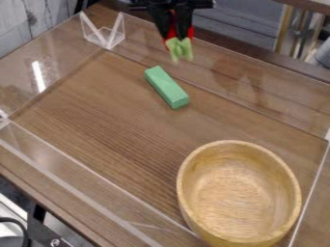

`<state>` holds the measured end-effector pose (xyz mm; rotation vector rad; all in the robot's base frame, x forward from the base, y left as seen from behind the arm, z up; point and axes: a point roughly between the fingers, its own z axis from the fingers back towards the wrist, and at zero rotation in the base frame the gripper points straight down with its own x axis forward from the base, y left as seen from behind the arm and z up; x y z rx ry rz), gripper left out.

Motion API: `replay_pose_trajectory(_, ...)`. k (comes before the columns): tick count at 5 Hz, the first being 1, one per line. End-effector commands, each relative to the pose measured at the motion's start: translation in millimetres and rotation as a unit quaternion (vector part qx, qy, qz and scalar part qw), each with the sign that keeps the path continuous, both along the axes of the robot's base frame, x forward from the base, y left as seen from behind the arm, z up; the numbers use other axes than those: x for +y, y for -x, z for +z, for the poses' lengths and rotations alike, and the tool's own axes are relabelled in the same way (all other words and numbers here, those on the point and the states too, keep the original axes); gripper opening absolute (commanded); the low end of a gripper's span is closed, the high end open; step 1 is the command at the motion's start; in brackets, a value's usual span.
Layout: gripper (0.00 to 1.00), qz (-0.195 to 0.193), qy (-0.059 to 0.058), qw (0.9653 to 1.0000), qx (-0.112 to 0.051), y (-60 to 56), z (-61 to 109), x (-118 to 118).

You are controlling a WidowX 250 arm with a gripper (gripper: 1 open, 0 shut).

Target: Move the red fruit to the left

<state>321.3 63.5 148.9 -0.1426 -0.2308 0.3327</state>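
The gripper (178, 37) hangs at the far edge of the worktop (103, 125), near the middle of that edge, pointing steeply down. Its dark jaws are clamped on the red fruit (177, 43), a small glossy strawberry whose red body sits between them while its light green leafy cap hangs below, blurred. The fruit is held in the air, clear of the wood.

Just below it in the view, toward the middle of the worktop, lies 1 flat green block (167, 86), set at a slant with its long side running from the far left toward the near right. The fruit and the block are near each other but apart.

A round wooden bowl (194, 188) stands at the near right corner, far larger than the fruit and well apart from it.

Clear plastic walls (45, 72) run around the edges of the worktop, and a small clear folded stand (103, 33) sits at the far left corner.
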Motion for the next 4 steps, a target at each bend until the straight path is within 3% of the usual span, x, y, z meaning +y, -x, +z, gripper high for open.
replay_pose_trajectory(1,0.0,0.0,-0.024,0.9992,-0.031,1.5,19.5,25.6)
replay_pose_trajectory(3,0.0,0.032,-0.05,0.9979,-0.026,18.3,3.6,75.6)
replay_pose_trajectory(4,0.0,0.036,-0.064,0.997,-0.024,19.2,-4.8,91.3)
